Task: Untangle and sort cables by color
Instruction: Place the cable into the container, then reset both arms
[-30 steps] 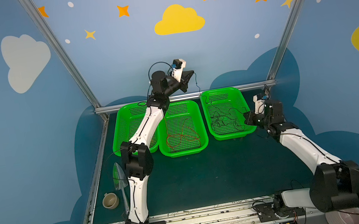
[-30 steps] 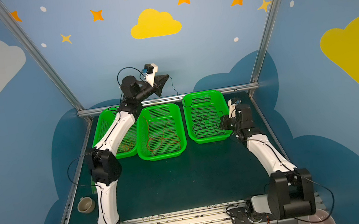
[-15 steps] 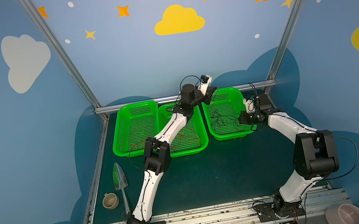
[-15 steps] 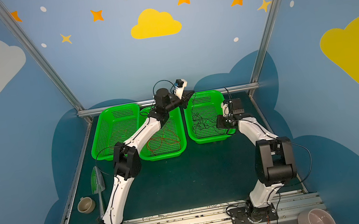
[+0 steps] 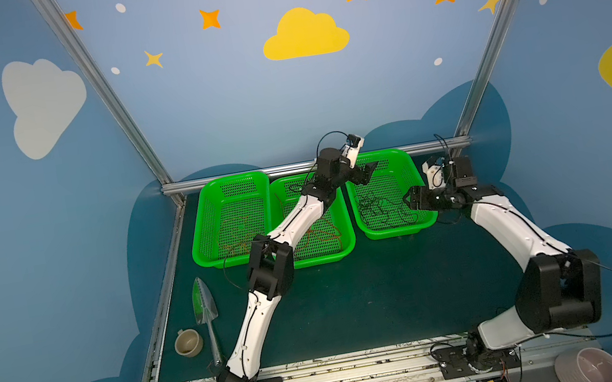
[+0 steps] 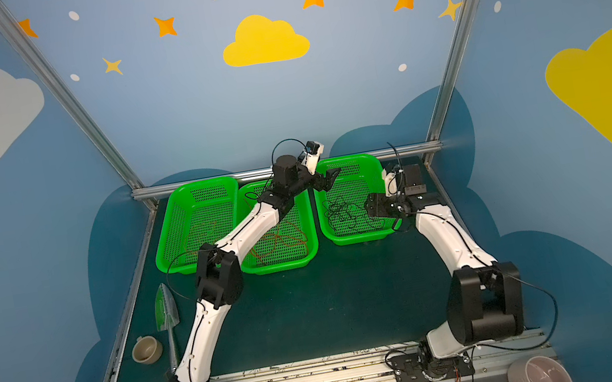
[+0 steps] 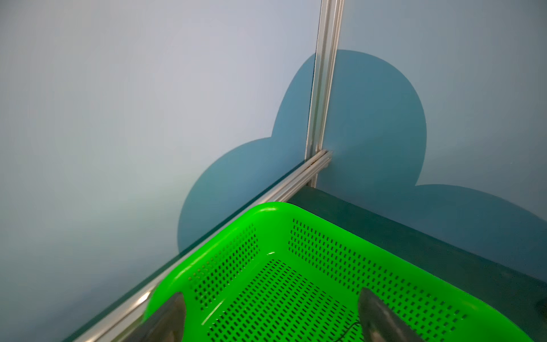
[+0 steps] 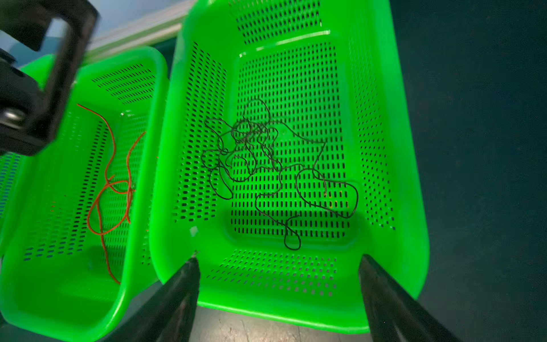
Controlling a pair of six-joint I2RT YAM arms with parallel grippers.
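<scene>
Left gripper point(image 7: 270, 308) and right gripper point(image 8: 278, 259) both hang spread and empty. You have black cables point(image 8: 266, 154) in the right basket point(image 8: 405, 177), red cables point(image 8: 109, 183) in the middle basket point(image 8: 59, 299), orange cables point(image 5: 238, 242) in the left basket point(image 5: 202, 234); sorting looks done, though the black ones lie tangled.

Tangled black cables point(image 8: 251, 139) in right basket point(image 8: 411, 165); looped red cables point(image 8: 109, 183) in middle basket point(image 8: 59, 290)

Foreground: left gripper point(image 7: 272, 319), dark fingers point(image 7: 168, 314) spread wide above corner of green perforated basket point(image 7: 325, 251), short bit of thin black cable point(image 7: 349, 328) just beside one finger; beyond, dark table point(image 7: 414, 245) strip, aluminium frame point(image 7: 321, 88) corner mid-frame, pale blue wall point(image 7: 118, 118) with darker cloud shape point(image 7: 370, 118).
</scene>
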